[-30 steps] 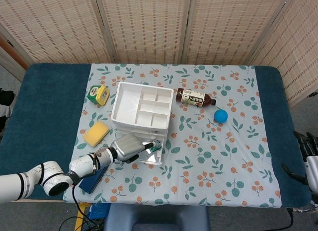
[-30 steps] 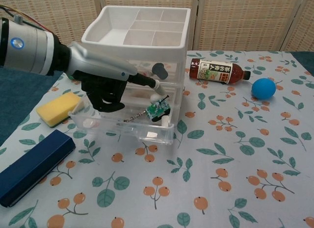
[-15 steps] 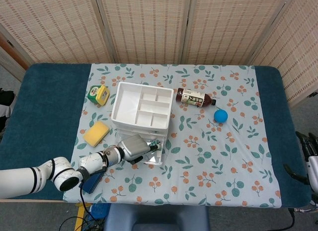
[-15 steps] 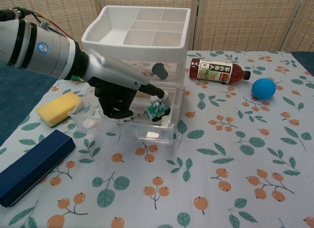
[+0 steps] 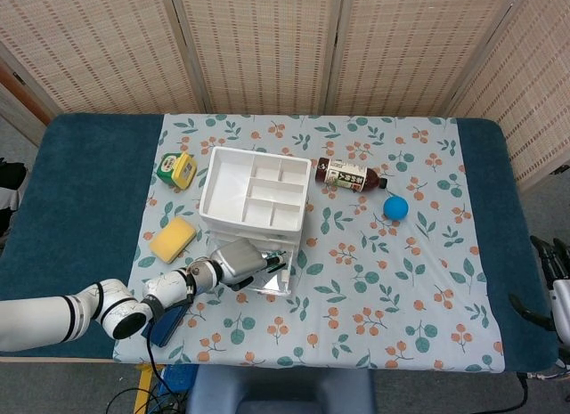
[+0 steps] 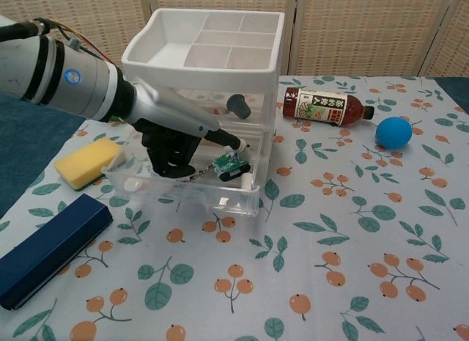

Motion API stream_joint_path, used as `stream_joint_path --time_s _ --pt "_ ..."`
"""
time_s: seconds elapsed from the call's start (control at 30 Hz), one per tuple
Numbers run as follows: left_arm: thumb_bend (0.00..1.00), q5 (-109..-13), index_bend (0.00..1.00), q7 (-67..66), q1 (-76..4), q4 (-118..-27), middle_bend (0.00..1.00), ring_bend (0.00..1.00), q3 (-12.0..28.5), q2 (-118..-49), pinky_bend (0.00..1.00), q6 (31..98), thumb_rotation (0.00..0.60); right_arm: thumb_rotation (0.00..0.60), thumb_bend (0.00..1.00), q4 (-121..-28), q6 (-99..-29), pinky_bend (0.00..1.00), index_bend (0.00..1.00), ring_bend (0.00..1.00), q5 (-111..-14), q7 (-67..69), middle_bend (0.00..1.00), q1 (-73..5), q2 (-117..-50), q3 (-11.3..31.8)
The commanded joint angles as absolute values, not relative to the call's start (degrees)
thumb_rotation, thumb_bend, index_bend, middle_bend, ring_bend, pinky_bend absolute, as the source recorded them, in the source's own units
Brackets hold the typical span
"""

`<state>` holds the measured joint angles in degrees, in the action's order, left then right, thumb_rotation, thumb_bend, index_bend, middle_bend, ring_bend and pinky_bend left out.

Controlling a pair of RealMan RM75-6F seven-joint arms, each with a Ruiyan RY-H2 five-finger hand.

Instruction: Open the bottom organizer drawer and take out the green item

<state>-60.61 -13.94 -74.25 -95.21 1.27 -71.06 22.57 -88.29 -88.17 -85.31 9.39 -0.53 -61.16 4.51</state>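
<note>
The white organizer (image 6: 201,65) (image 5: 207,190) stands on the floral cloth with its clear bottom drawer (image 6: 236,202) (image 5: 272,286) pulled open toward me. Inside it, near the right front, lies the green item (image 6: 223,163), small, with a thin chain trailing left. My left hand (image 6: 172,144) (image 5: 236,261) reaches into the drawer and touches the green item with a fingertip, tilting it. My right hand (image 5: 552,255) shows only at the far right table edge, dark fingers apart and holding nothing.
A yellow sponge (image 6: 86,161) and a dark blue box (image 6: 47,249) lie left of the drawer. A brown bottle (image 6: 326,106) and a blue ball (image 6: 393,132) lie to the right. A green and yellow tape measure (image 5: 176,168) sits behind the organizer's left side.
My left hand's fingertip pressed on the green item, which shifted left and tilted inside the drawer. The right hand stayed put.
</note>
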Motion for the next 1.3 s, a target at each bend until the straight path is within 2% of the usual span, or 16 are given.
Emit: stream_joint_path --time_s 0.03,0.4,0.6,0.87,0.93,1.03,1.3 --pt "0.59 -59.08 0.07 -15.14 -75.12 -95.65 0.97 1.0 -0.12 -70.37 1.0 22.98 0.6 0.6 0.23 -88.29 -88.22 0.15 0.02 0.07 -85.35 9.36 0.11 -0.51 -61.15 4.52" --pt "0.59 -52.61 0.06 -20.18 -77.49 -97.89 0.97 1.0 -5.19 -68.37 1.0 26.57 0.6 0.6 0.23 -88.37 -88.43 0.15 0.02 0.07 -85.53 9.39 0.11 -0.42 -61.18 4.5" --pt "0.58 -52.26 0.08 -21.01 -76.91 -100.02 0.97 1.0 -5.88 -67.59 1.0 29.76 0.6 0.6 0.23 -88.5 -88.38 0.15 0.02 0.07 -85.62 9.28 0.11 -0.47 -61.17 4.49" --pt "0.58 -61.1 0.12 -22.73 -72.8 -100.76 0.97 1.0 -4.96 -68.3 1.0 37.13 0.6 0.6 0.23 -88.74 -88.26 0.15 0.02 0.07 -85.83 9.05 0.11 -0.61 -61.13 4.45" --pt "0.55 -63.63 0.13 -23.37 -71.81 -99.7 0.97 1.0 -4.59 -69.21 1.0 39.03 0.6 0.6 0.23 -88.82 -88.37 0.15 0.02 0.07 -85.86 9.0 0.11 -0.56 -61.06 4.45" --pt "0.45 -67.71 0.17 -23.08 -70.26 -97.69 0.97 1.0 -4.0 -70.71 1.0 41.58 0.6 0.6 0.23 -88.92 -88.54 0.15 0.02 0.07 -85.89 8.95 0.11 -0.44 -60.97 4.42" --pt "0.36 -81.77 0.24 -21.41 -67.86 -90.53 0.97 1.0 -4.68 -73.78 1.0 45.32 0.6 0.6 0.23 -89.1 -88.67 0.15 0.02 0.07 -85.89 8.84 0.11 -0.29 -60.92 4.34"
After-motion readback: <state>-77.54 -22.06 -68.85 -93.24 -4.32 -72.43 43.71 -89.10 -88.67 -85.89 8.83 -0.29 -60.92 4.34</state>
